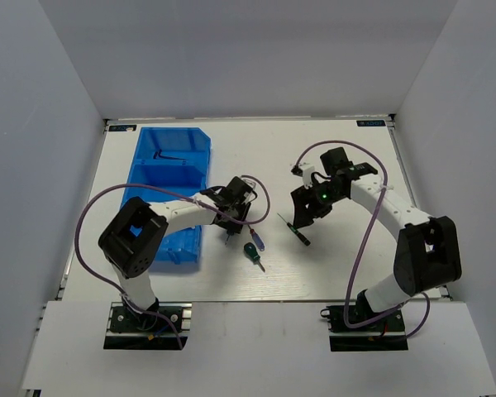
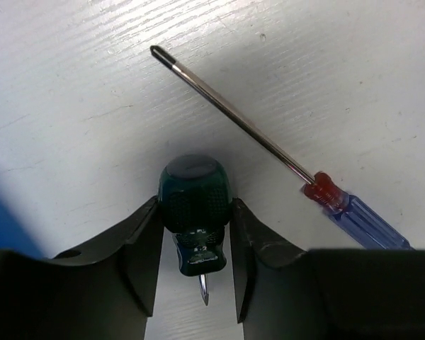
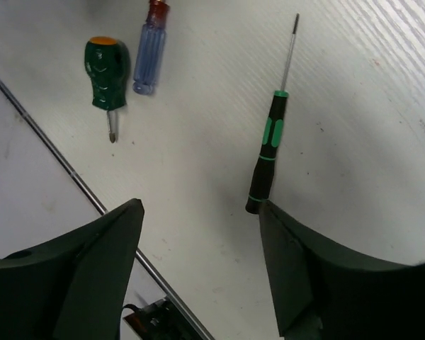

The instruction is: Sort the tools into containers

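a white table (image 1: 355,273) with grey walls around it. the left gripper (image 2: 196,265) has its jaws closed to a narrow gap on a stubby screwdriver (image 2: 195,202). both fingers (image 2: 145,248) press the sides of its green handle, and its tip points back between them. if it is lifted from the table, i cannot tell. this is just right of the bin (image 1: 178,136). the blue screwdriver (image 2: 361,216) lies just beside the held one, on the side away from the bin, apart from the jaws.

the right gripper (image 3: 198,234) is well right of the bin, with jaws wide open and holding nothing. the thin screwdriver (image 3: 265,152) lies flat in the gap, its handle end just beside one finger (image 3: 304,269). if they touch, i cannot tell. a second stubby screwdriver (image 3: 106,71) lies beyond the jaws, beside the blue handle, between the bin and the thin one.

one hex key (image 1: 167,155) lies in the bin's far compartment.
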Available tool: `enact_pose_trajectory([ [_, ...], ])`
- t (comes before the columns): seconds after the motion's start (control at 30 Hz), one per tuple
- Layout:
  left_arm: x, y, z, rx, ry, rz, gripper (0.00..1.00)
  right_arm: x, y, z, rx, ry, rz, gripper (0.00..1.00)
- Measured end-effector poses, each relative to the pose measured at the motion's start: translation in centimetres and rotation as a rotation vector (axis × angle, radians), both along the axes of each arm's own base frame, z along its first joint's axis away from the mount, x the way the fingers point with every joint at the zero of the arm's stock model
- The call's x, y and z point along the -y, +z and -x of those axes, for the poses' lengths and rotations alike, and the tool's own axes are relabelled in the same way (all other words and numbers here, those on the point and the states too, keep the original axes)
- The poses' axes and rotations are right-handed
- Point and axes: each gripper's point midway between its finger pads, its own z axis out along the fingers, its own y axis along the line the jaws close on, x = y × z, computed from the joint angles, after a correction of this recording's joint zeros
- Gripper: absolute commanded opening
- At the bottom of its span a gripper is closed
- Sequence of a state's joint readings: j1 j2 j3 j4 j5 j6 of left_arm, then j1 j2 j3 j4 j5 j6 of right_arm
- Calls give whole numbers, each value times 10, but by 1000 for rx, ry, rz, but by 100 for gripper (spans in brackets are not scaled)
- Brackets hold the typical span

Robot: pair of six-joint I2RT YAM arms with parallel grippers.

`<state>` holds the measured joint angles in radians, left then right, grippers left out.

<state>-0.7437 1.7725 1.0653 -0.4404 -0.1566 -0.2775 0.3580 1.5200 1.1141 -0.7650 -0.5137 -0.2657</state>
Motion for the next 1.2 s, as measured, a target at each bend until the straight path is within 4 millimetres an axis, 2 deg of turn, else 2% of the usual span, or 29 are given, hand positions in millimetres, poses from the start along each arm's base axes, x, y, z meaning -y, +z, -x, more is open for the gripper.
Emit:
enact_pose_trajectory([
  [0.03,0,0,-1,4,2,0,19,-2,2,1,4,13,-13,66],
  [0.07,0,1,-1,5,3,-1,17,-2,4,2,12,27,-21,57],
  [0.1,0,2,-1,3,3,-3,14,-4,7,4,20,42,-32,44],
  [0.13,0,3,-2,3,4,-6,13,-6,9,5,26,59,-44,26],
  [0.17,0,7,-3,7,6,-10,12,-8,11,8,29,78,-59,0],
  [0.2,0,13,-6,14,13,-11,12,-10,13,11,31,101,-71,0],
  [0.3,2,48,-28,96,54,5,11,-20,15,23,20,166,-99,0],
  [0.37,-1,87,-49,191,107,28,11,-30,15,33,12,220,-108,16],
  [0.43,-14,128,-71,292,188,46,11,-43,13,42,6,283,-108,28],
  [0.47,-24,145,-79,333,237,51,12,-48,11,45,0,307,-105,34],
  [0.5,-38,159,-85,368,292,50,14,-54,8,48,-1,330,-95,57],
  [0.53,-52,168,-90,394,342,47,15,-60,4,50,-10,342,-79,66],
  [0.57,-69,175,-92,408,394,37,17,-66,-1,51,-9,358,-61,68],
  [0.63,-99,178,-94,418,481,13,20,-78,-11,51,-16,376,-28,71],
  [0.73,-136,168,-94,391,591,-39,33,-96,-25,46,-32,379,23,71],
  [0.87,-158,150,-90,335,657,-79,40,-116,-40,28,13,364,86,71],
  [0.93,-167,145,-90,318,682,-90,49,-121,-47,24,34,368,123,71],
  [0.97,-172,143,-90,313,697,-95,49,-122,-50,24,41,372,140,71],
  [1.2,-202,138,-94,292,780,-101,67,-129,-68,39,56,422,226,71],
])
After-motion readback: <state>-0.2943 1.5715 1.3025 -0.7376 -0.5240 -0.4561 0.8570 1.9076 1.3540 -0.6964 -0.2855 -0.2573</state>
